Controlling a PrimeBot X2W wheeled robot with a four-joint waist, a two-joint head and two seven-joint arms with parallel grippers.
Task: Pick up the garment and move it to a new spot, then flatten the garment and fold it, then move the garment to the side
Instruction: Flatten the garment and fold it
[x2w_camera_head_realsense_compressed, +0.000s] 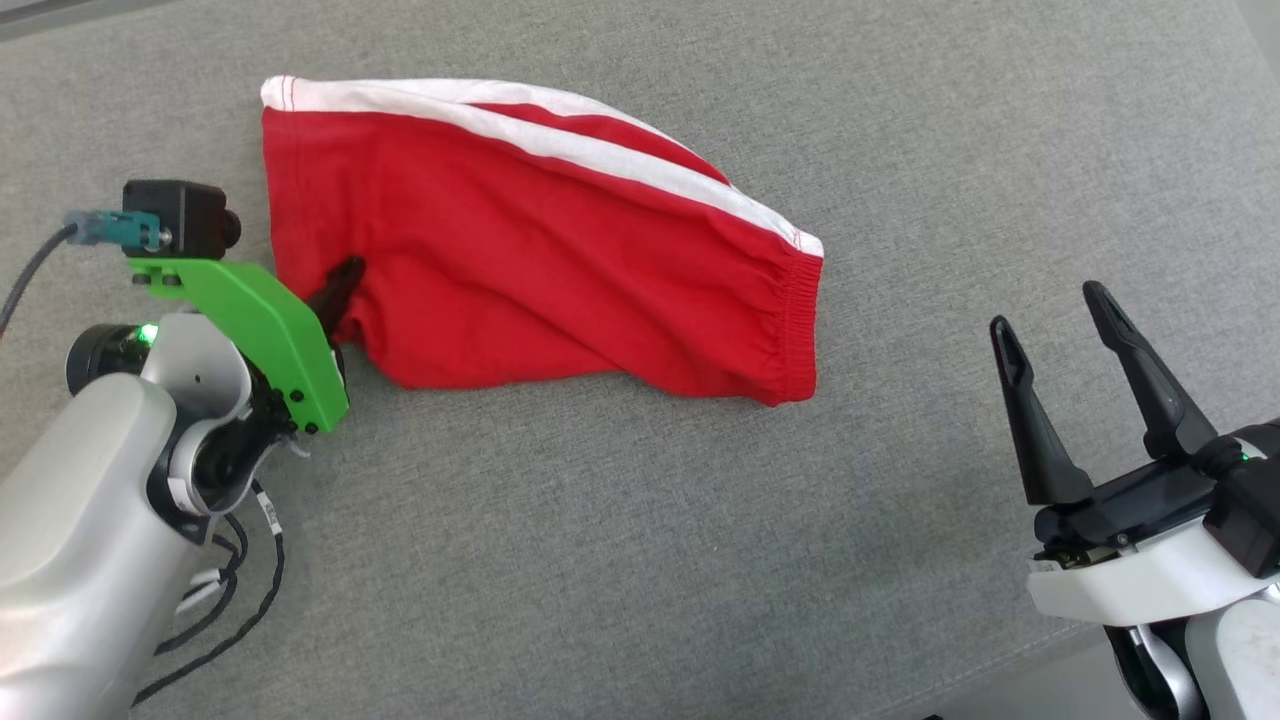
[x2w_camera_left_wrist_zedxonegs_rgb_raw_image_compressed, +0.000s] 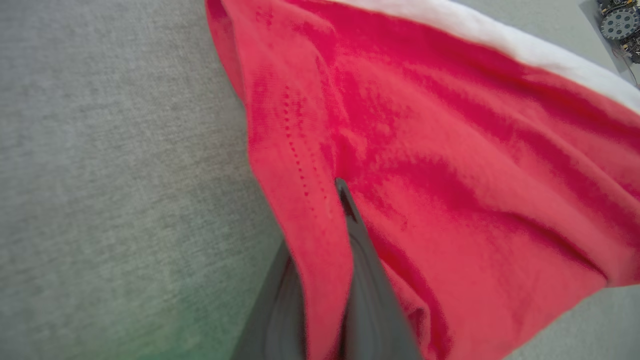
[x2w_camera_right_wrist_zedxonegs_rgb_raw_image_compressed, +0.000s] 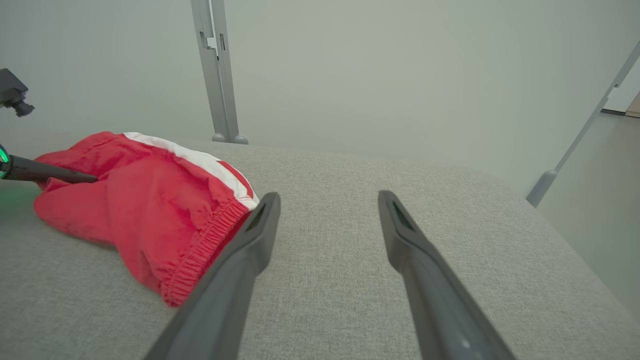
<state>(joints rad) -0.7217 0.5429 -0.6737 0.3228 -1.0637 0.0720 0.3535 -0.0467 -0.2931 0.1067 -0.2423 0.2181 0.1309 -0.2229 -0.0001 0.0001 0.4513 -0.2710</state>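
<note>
Near the table's (x2w_camera_head_realsense_compressed: 640, 560) front right corner the right gripper (x2w_camera_head_realsense_compressed: 1050, 312) hovers, fingers spread wide, holding nothing. Toward the left edge, the left gripper (x2w_camera_head_realsense_compressed: 345, 280) is pinched tight on the garment's (x2w_camera_head_realsense_compressed: 540, 260) left side, apparently through more than one layer. The cloth looks soft, light and floppy, so it will probably sag; a second hold at the elastic waistband would suit. Red shorts with white side stripes, rumpled mid-table
</note>
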